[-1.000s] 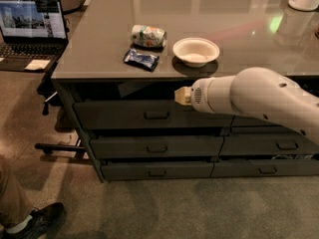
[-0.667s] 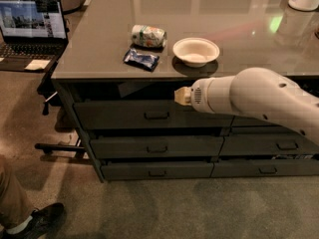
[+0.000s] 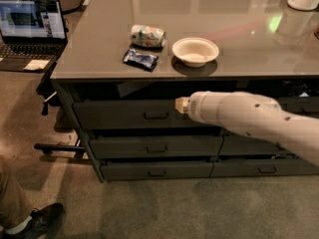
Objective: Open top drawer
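While your gripper (image 3: 182, 105) sits at the top drawer (image 3: 114, 114), task's barely begun.
Lower drawers (image 3: 124, 147) shut; top drawer, under the counter (image 3: 99, 59), looks flush, pull (image 3: 156, 115) just left of gripper, not grasped. Grip state: can't tell. Grab + pull-out left.

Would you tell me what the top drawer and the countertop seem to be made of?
The top drawer: likely painted metal, matt dark grey, with a loop pull. The countertop: glossy grey, mirroring lights; glass or polished laminate. The gripper sits at the drawer front, beside the pull.
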